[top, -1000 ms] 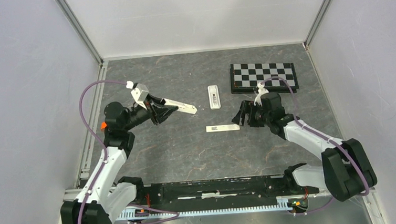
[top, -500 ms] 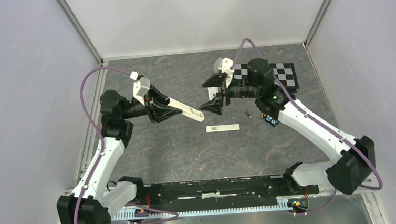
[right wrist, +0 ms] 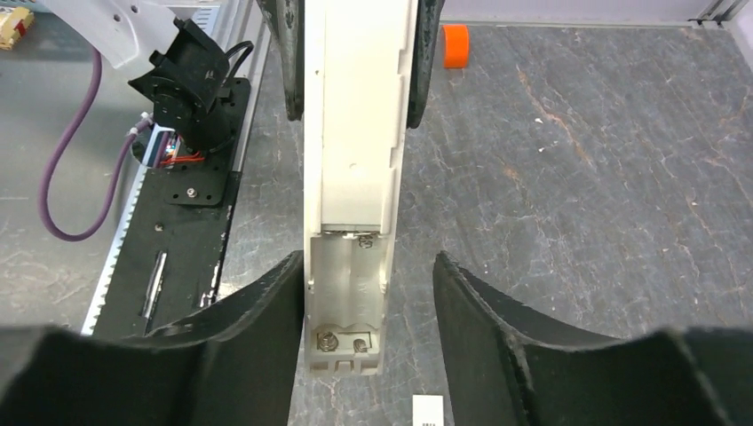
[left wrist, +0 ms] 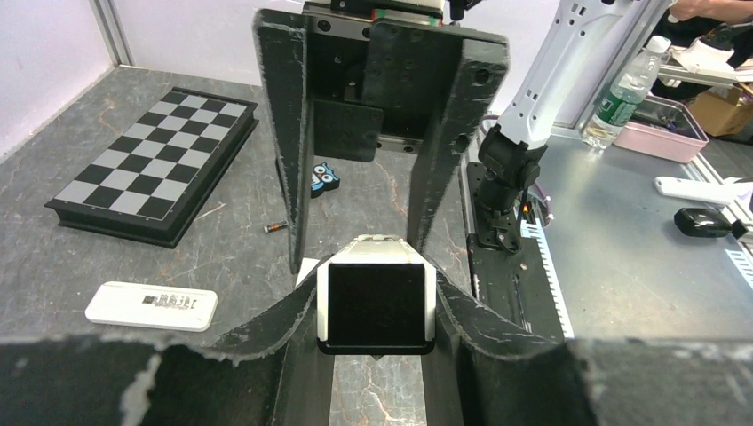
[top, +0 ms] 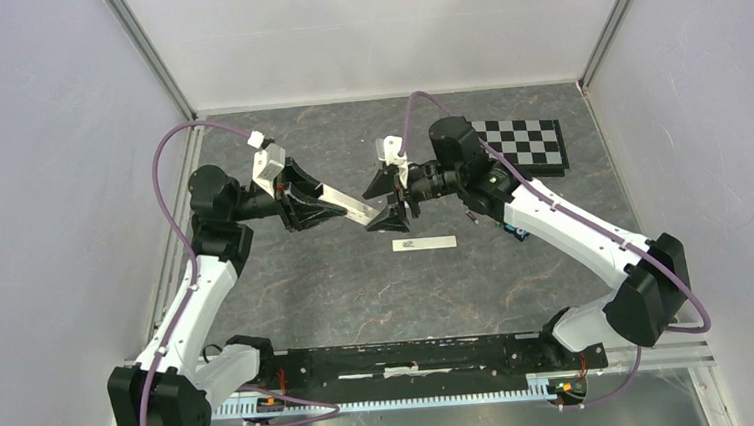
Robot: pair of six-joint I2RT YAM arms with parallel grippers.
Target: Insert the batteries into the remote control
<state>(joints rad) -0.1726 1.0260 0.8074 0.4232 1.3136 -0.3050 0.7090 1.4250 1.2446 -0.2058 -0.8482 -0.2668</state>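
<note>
Remote control: white rounded handset (right wrist: 351, 133), battery recess empty.
Left gripper (top: 324, 203): jaws clamp it.
Right gripper (right wrist: 368, 262): jaws open astride it.
Battery: slim cell (top: 470, 215) on surface (top: 308, 288), 3 o'clock of Right gripper.

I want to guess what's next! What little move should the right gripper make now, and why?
Probably close the right gripper on the remote control at its free end, to steady it. Its open jaws straddle that end, it carries no battery, the left gripper grips the other end, and the recess is empty.

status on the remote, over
Left gripper shut on remote, aloft. Right gripper open, straddling its empty recess. Battery on table. Nothing in the way.
</note>
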